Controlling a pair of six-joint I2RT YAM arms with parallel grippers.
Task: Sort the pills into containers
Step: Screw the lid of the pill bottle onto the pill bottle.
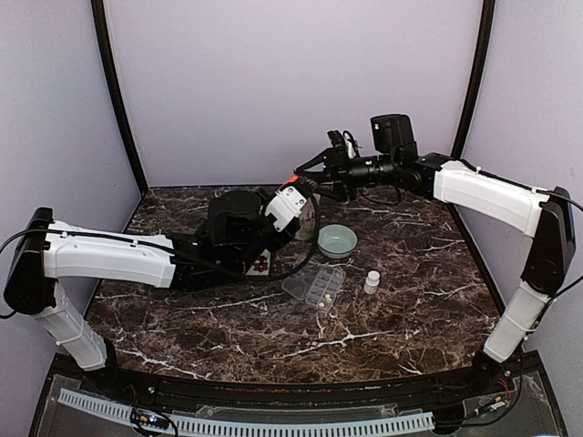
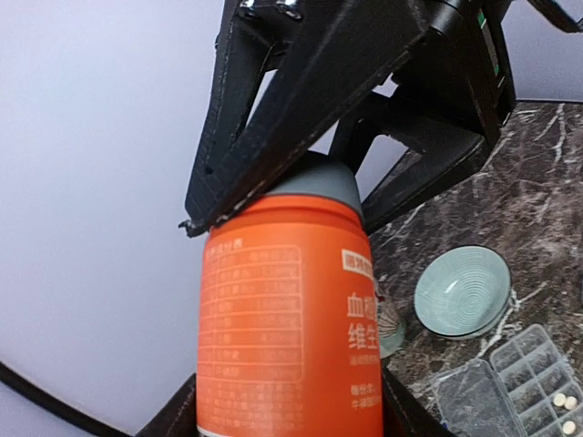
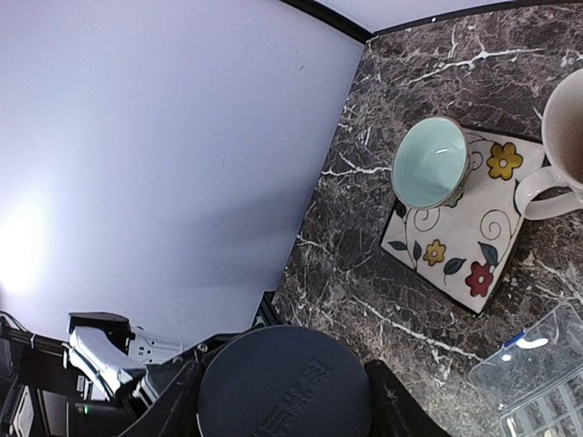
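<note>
- left gripper (image 2: 291,405): jaws were clamped on the orange bottle (image 2: 291,300), holding it clear of the worktop (image 1: 182,319)
- right gripper (image 3: 284,401): jaws were clamped round the grey cap (image 2: 319,185) (looked set to twist it off against the other arm's hold)
- pill box (image 1: 299,288) lay open beside the green bowl (image 1: 337,240), with a few pills (image 2: 569,401) sitting in its end compartments

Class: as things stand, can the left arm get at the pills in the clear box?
Probably not: the left gripper clamps the orange bottle, and the right gripper its grey cap. The pills themselves lie uncovered nearby.
</note>
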